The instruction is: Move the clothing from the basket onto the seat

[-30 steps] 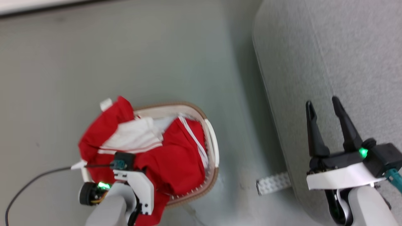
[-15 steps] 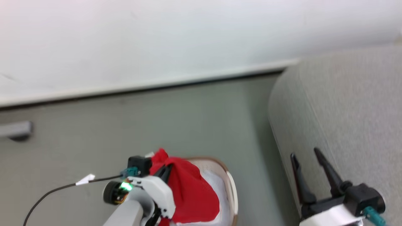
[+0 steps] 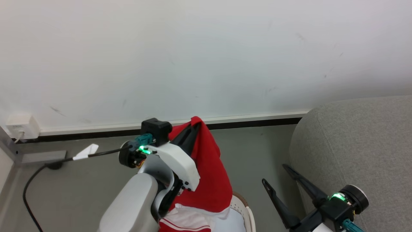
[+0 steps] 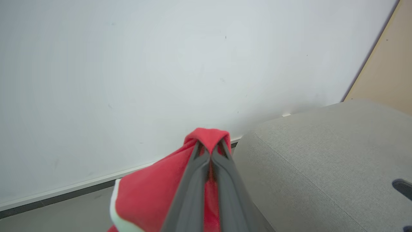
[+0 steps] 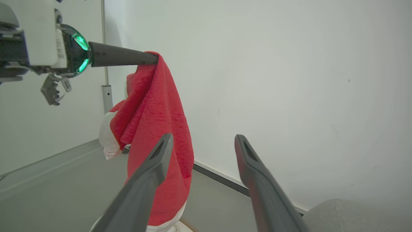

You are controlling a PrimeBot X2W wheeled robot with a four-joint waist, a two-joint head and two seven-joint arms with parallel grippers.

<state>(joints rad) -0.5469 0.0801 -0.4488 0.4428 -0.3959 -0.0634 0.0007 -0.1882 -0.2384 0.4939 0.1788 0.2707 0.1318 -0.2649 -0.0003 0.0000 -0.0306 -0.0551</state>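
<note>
Left gripper (image 3: 193,127): clenched hard on a top fold of the soft bright red sports garment with white panels (image 3: 212,174). The high pinch lets the cloth hang free.
Garment position: draped from the fingertips, its white-striped lower edge just above the oval white perforated plastic basket with brown rim (image 3: 249,216). It is not yet over the seat.
Right gripper (image 3: 274,174): fingers spread with nothing between them, moving up beside the large light grey woven seat (image 3: 354,145), probably to take hold of the garment.
Seat: near, to the garment's right.
Change over the last second: the garment was heaped in the basket with the left gripper low in it, and now it is lifted. The head camera has tipped up, so the white wall (image 3: 206,58) shows. The right fingers are as wide as before.
</note>
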